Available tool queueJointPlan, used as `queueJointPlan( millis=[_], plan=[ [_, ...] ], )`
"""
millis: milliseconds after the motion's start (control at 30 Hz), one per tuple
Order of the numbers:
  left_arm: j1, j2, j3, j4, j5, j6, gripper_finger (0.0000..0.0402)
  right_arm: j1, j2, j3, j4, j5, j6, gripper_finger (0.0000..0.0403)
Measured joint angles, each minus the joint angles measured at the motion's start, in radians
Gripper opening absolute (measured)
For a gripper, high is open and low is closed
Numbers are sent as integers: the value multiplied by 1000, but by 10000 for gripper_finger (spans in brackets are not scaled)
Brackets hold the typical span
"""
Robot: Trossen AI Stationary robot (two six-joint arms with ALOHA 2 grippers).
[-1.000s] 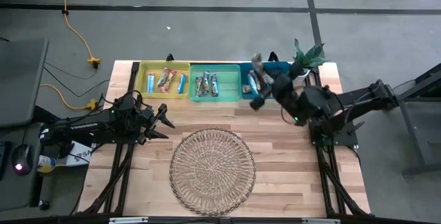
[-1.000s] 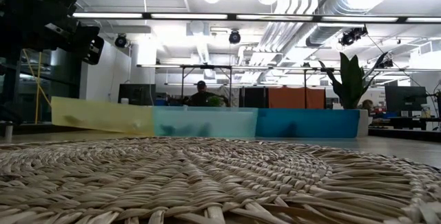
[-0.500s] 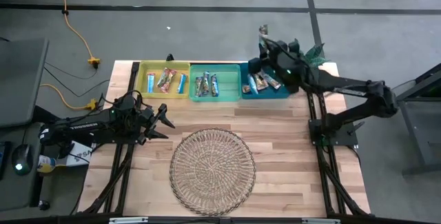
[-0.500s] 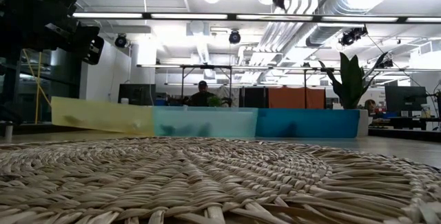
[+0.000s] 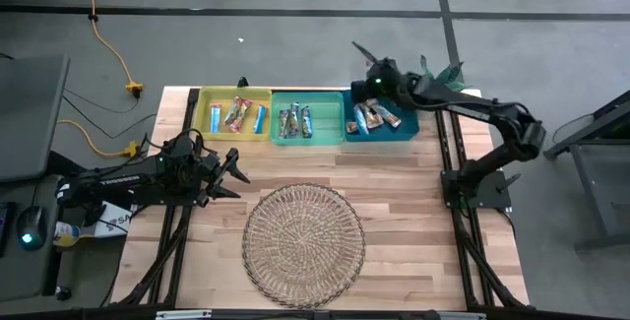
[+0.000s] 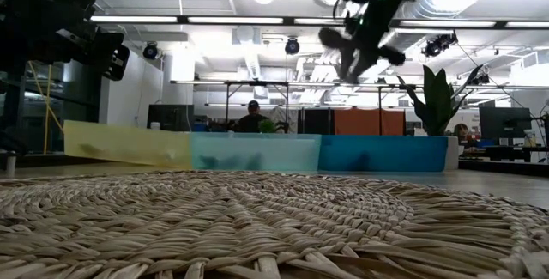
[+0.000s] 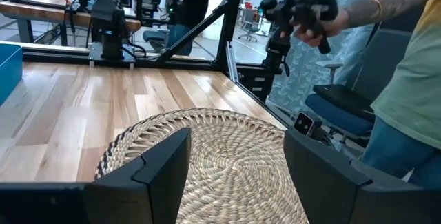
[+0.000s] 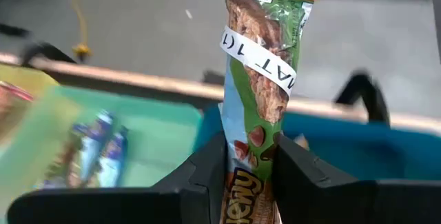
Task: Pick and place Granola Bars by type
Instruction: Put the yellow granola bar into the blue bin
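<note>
My right gripper (image 5: 370, 68) is in the air over the far edge of the table, by the teal bin (image 5: 380, 120). It is shut on a granola bar (image 8: 259, 72) with a green and orange wrapper and a white label. It also shows high in the low view (image 6: 364, 32). More bars lie in the yellow bin (image 5: 232, 115), the green bin and the teal bin. My left gripper (image 5: 236, 171) is open and empty, left of the wicker plate (image 5: 303, 244). My right gripper pinches the granola bar's near end (image 8: 249, 156) between its two fingers (image 8: 207, 172), one on each long edge. The bar runs along the fingers and sticks out far past their tips. It is lifted clear, above the bins.
The three bins stand in a row along the table's far edge. A potted plant (image 5: 439, 76) stands at the far right corner beside the teal bin. A person's arm and hand (image 7: 358, 10) show beyond the table in the left wrist view.
My right gripper, still shut on the bar, has gone from over the teal bin toward the table's far edge, then a little toward the left. In the low view it has come down into the picture from the top. The left arm has kept still.
</note>
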Motion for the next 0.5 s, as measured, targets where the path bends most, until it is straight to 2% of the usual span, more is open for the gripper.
queueJointPlan(
  millis=[367, 500],
  plan=[
    [0, 0, 0, 0, 0, 0, 230, 3, 209, 0, -70, -18, 206, 87],
    [0, 0, 0, 0, 0, 0, 230, 8, 264, -1, -104, -17, 211, 87]
  ],
)
